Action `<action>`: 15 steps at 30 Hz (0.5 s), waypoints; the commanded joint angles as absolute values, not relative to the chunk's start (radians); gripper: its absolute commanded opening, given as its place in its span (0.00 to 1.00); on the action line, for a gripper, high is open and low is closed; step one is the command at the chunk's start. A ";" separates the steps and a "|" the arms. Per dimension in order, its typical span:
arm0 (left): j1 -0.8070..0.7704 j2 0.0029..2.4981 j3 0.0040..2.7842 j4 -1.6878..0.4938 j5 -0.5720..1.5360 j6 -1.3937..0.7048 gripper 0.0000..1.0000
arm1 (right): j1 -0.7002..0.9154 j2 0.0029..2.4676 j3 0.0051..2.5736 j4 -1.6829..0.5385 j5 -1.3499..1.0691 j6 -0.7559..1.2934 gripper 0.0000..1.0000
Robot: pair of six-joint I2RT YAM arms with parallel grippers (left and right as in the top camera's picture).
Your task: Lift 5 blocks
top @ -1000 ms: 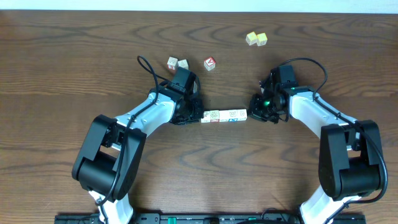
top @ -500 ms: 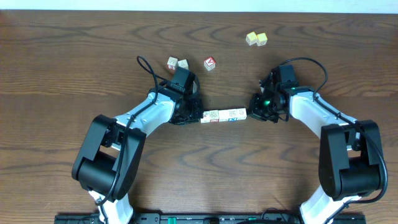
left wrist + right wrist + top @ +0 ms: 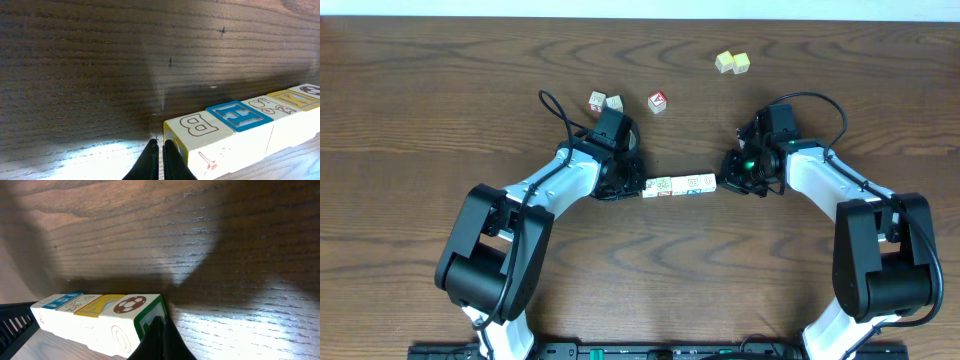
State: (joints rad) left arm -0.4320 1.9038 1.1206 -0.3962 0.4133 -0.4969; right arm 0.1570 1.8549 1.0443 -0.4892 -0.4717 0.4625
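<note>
Lined up end to end in one tight row at the middle of the table (image 3: 420, 110): the blocks (image 3: 680, 185), small cream cubes showing a brown B, a blue-framed letter, a yellow face and a football. Fingers pressed together with nothing between them on both sides, left gripper (image 3: 161, 150) at the B cube's end, right gripper (image 3: 159, 330) at the green-edged end.

A big dark brown wooden table (image 3: 420, 120)
Wavy lines run across the wood. A thin pale strip (image 3: 620, 8) shows along its far edge. Light makes a bright patch (image 3: 90, 156) on it
</note>
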 commanded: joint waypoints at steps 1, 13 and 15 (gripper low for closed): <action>-0.444 1.893 1.119 -0.387 0.499 -0.491 0.07 | 0.172 1.863 1.038 -0.486 -0.597 0.448 0.01; -0.444 1.860 1.119 -0.386 0.510 -0.492 0.07 | 0.172 1.845 1.042 -0.486 -0.597 0.456 0.01; -0.444 1.860 1.122 -0.387 0.514 -0.495 0.07 | 0.172 1.840 1.042 -0.485 -0.612 0.456 0.01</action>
